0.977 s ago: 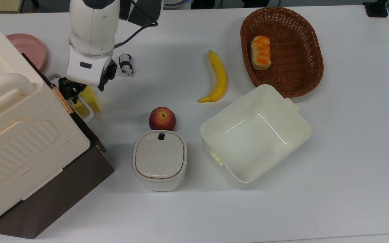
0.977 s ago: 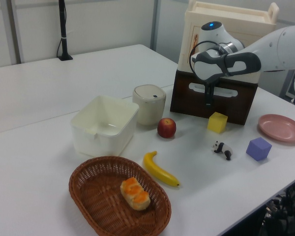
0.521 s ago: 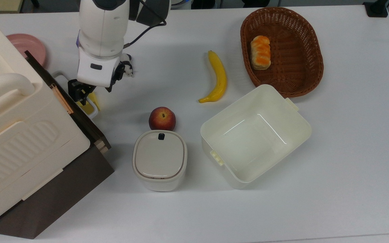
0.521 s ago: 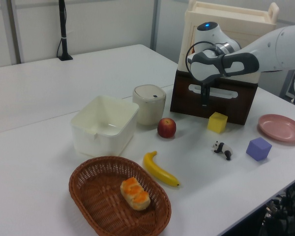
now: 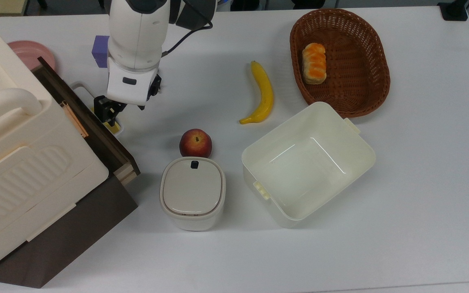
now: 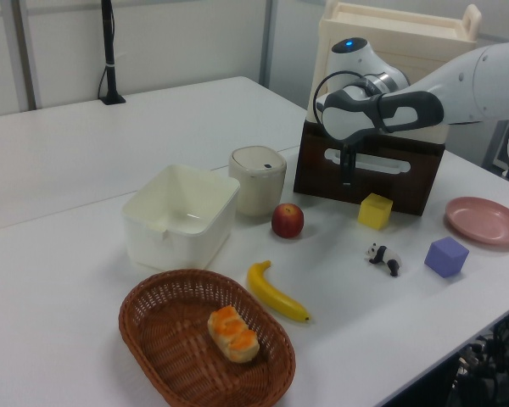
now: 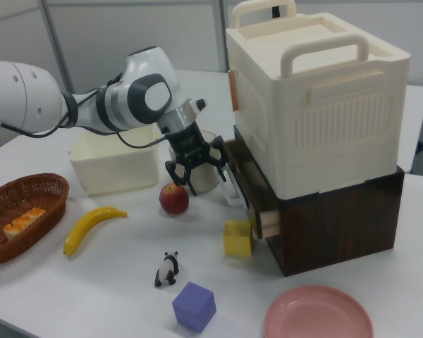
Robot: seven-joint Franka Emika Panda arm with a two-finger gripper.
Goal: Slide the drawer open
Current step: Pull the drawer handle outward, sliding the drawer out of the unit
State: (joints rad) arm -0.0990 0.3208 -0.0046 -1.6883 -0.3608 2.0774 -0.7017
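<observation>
At the top view's left, under the big cream ribbed plastic case (image 5: 18,162), the dark-fronted wooden drawer (image 5: 96,130) stood partly out. The black two-finger gripper (image 7: 192,171), widely spread, hooked its thin white loop handle (image 7: 229,184), the proper hold. Rigid and light, it probably slid freely.

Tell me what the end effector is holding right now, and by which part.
The end effector hooks the drawer by its thin white loop handle, at the dark front panel. The drawer is partly pulled out.

Lit evenly and brightly from overhead, with soft shadows beneath objects, mild glare on the white table (image 5: 401,203).
</observation>
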